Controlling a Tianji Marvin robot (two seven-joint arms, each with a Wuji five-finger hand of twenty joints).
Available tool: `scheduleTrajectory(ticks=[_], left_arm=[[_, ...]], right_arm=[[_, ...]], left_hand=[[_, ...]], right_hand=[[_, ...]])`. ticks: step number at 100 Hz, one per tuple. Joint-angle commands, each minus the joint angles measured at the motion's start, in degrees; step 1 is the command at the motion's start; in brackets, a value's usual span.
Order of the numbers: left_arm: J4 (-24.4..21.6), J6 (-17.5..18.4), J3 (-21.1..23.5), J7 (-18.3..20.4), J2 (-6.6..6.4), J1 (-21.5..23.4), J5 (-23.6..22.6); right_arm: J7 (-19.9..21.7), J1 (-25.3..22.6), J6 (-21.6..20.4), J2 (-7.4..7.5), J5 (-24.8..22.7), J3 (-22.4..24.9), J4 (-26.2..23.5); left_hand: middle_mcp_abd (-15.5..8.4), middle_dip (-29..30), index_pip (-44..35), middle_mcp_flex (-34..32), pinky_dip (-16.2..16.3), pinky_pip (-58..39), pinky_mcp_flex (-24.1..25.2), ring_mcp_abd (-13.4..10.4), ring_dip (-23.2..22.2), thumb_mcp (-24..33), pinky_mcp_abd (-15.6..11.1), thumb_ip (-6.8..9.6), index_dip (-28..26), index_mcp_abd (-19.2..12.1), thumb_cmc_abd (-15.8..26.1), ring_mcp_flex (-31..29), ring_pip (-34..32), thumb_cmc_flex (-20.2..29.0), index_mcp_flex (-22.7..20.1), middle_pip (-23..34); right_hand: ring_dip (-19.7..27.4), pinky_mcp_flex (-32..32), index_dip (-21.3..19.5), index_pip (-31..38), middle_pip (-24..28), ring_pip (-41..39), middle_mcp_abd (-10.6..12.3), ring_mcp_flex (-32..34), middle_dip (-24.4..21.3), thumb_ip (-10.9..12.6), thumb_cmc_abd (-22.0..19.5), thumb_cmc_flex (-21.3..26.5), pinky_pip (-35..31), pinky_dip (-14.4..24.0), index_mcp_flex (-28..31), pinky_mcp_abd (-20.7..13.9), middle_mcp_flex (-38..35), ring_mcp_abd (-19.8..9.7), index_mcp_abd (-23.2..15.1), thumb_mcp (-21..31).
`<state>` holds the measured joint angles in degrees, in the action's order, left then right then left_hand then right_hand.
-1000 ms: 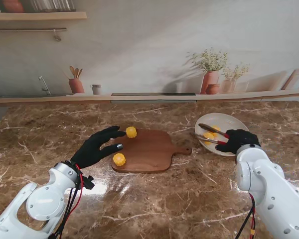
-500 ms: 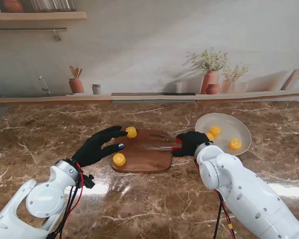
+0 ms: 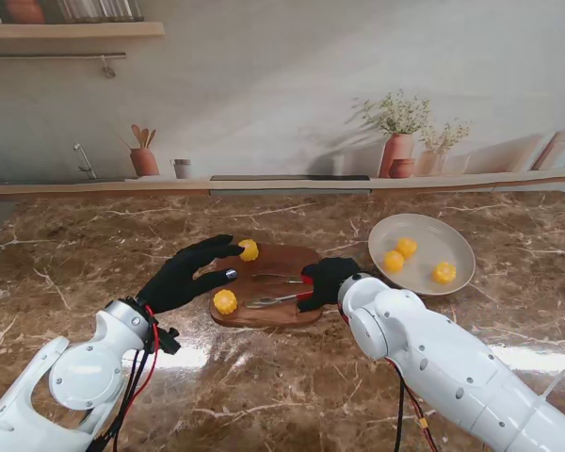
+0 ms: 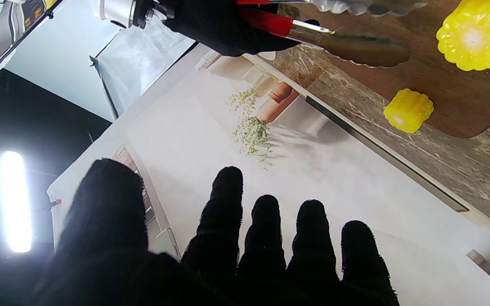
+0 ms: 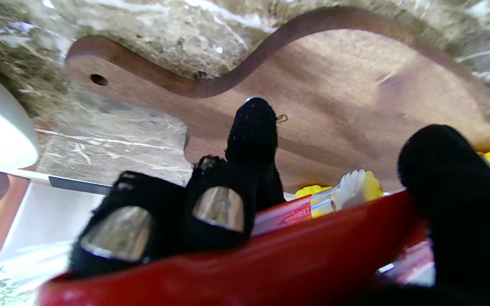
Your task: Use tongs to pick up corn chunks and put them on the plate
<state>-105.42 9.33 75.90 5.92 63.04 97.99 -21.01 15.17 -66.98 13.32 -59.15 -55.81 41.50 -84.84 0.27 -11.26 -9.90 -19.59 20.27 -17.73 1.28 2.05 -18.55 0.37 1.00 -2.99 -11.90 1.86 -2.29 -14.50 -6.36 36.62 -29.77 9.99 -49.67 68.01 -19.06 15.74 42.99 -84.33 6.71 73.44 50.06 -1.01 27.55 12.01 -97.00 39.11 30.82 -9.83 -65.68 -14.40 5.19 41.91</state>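
Right hand grips tongs (arms spread) over cutting board.

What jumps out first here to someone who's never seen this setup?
The right hand, gloved in black, holds red-handled tongs with arms apart over the wooden cutting board at the centre of the marble table. Two bright yellow corn chunks sit on the board's left side, one nearer to me and one farther, with the open left hand beside them. To the right, a white plate already holds three chunks.
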Motion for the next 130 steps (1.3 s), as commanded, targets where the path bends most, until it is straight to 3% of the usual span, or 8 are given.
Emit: scheduleTrajectory(ticks=[1, 71, 83, 86, 91, 95, 101, 130], left_arm=[[-0.30, 0.10, 0.04, -0.05, -0.08, 0.45, -0.15], [-0.84, 0.30, 0.86, -1.11, 0.09, 2.01, -0.61], [-1.00, 0.18, 0.97, -1.10, 0.09, 2.22, -0.60], [-1.06, 0.17, 1.02, -1.11, 0.08, 2.30, -0.62], [-1.14, 0.17, 1.11, -1.16, 0.09, 2.42, -0.66], [-1.20, 0.17, 1.18, -1.23, 0.10, 2.51, -0.70], [-1.25, 0.18, 1.25, -1.31, 0.12, 2.59, -0.75], [-1.10, 0.29, 1.09, -1.38, 0.14, 2.50, -0.56]], right_arm=[[0.11, 0.43, -0.06, -0.86, 0.76, -0.99, 0.91], [-2.63, 9.19, 3.81, -3.10, 6.83, -14.04, 6.74], [-2.65, 9.94, 3.10, -3.09, 6.52, -15.42, 7.18], [-2.61, 9.92, 2.65, -3.02, 6.36, -15.44, 7.15], [-2.29, 9.53, 1.53, -2.73, 6.02, -14.94, 6.71], [-1.86, 8.88, 0.62, -2.44, 5.71, -14.16, 6.08], [-1.80, 7.95, -0.59, -2.15, 5.00, -12.98, 5.41], [-4.51, 2.45, -3.68, -1.65, 1.85, -5.63, 3.03]], left_hand=[[-0.55, 0.20, 0.14, -0.38, 0.48, 2.08, 0.73, -0.35, 0.68, -1.94, -0.52, 1.13, -0.66, -1.94, 1.93, 2.77, 1.72, -0.15, -1.13, -1.20], [-0.46, 0.27, 0.23, -0.33, 0.44, 2.16, 0.78, -0.40, 0.76, -1.94, -0.42, 1.12, -0.61, -1.77, 1.94, 2.82, 1.79, -0.08, -1.02, -1.35], [-0.54, 0.26, 0.23, -0.35, 0.45, 2.18, 0.80, -0.35, 0.77, -1.95, -0.41, 1.12, -0.62, -1.83, 1.95, 2.86, 1.81, -0.09, -1.05, -1.34], [-0.53, 0.26, 0.22, -0.36, 0.45, 2.17, 0.78, -0.46, 0.76, -1.95, -0.43, 1.12, -0.63, -1.85, 1.95, 2.80, 1.78, -0.10, -1.07, -1.34], [-0.50, 0.25, 0.21, -0.36, 0.46, 2.18, 0.79, -0.36, 0.76, -1.96, -0.40, 1.11, -0.64, -1.85, 1.95, 2.78, 1.77, -0.12, -1.08, -1.34], [-0.51, 0.25, 0.21, -0.38, 0.46, 2.18, 0.79, -0.40, 0.76, -1.96, -0.38, 1.11, -0.64, -1.90, 1.94, 2.80, 1.78, -0.13, -1.10, -1.33], [-0.47, 0.23, 0.17, -0.43, 0.47, 2.16, 0.77, -0.31, 0.74, -1.94, -0.37, 1.12, -0.66, -1.86, 1.95, 2.76, 1.75, -0.09, -1.17, -1.31], [-0.52, 0.21, 0.19, -0.41, 0.46, 2.21, 0.80, -0.32, 0.70, -1.94, -0.39, 1.12, -0.66, -1.83, 2.04, 2.76, 1.72, -0.16, -1.10, -1.29]], right_hand=[[-3.92, 2.61, -0.54, -0.90, 1.58, -9.11, -0.74, 2.93, 0.03, 1.50, -1.20, -2.86, -20.42, 3.63, -1.74, -10.76, -2.02, -12.24, 1.30, 1.37], [-3.64, 2.58, -0.89, -2.33, 2.36, -8.34, 0.42, 2.99, 0.04, 2.05, 2.56, -3.54, -19.47, 3.78, -5.26, -11.92, 0.69, -13.37, 1.73, 1.55], [-3.67, 2.49, -1.68, -1.64, 2.90, -9.36, 0.52, 2.93, -0.08, 1.37, -4.60, 5.98, -19.93, 3.73, -2.74, -10.06, -1.19, -11.99, -2.03, -5.16], [-3.57, 2.44, -1.83, -1.49, 2.99, -9.69, 0.37, 2.90, 0.15, 2.10, -9.75, 10.15, -20.18, 3.52, -1.58, -9.13, -2.15, -11.25, -4.73, -8.30], [-3.41, 2.37, -1.96, -0.97, 2.93, -9.94, -0.51, 2.88, 0.35, 3.00, -18.70, 12.58, -20.36, 3.28, 0.79, -8.17, -3.51, -10.34, -9.78, -8.02], [-3.07, 2.27, -1.94, -0.71, 2.46, -10.22, -1.51, 2.84, 0.71, 1.75, -22.54, 13.77, -20.60, 2.87, 2.41, -6.72, -4.24, -8.98, -12.09, -6.90], [-2.71, 2.20, -2.13, -0.24, 1.67, -10.70, -2.47, 2.78, 1.15, 0.24, -23.74, 14.41, -21.11, 2.37, 3.44, -5.08, -4.96, -7.72, -13.50, -5.90], [-2.61, 2.10, -1.89, 1.37, 1.07, -11.74, -3.48, 2.67, 2.18, -1.07, -22.95, 15.44, -22.30, 1.79, 4.54, -2.48, -7.11, -5.54, -13.24, -2.90]])
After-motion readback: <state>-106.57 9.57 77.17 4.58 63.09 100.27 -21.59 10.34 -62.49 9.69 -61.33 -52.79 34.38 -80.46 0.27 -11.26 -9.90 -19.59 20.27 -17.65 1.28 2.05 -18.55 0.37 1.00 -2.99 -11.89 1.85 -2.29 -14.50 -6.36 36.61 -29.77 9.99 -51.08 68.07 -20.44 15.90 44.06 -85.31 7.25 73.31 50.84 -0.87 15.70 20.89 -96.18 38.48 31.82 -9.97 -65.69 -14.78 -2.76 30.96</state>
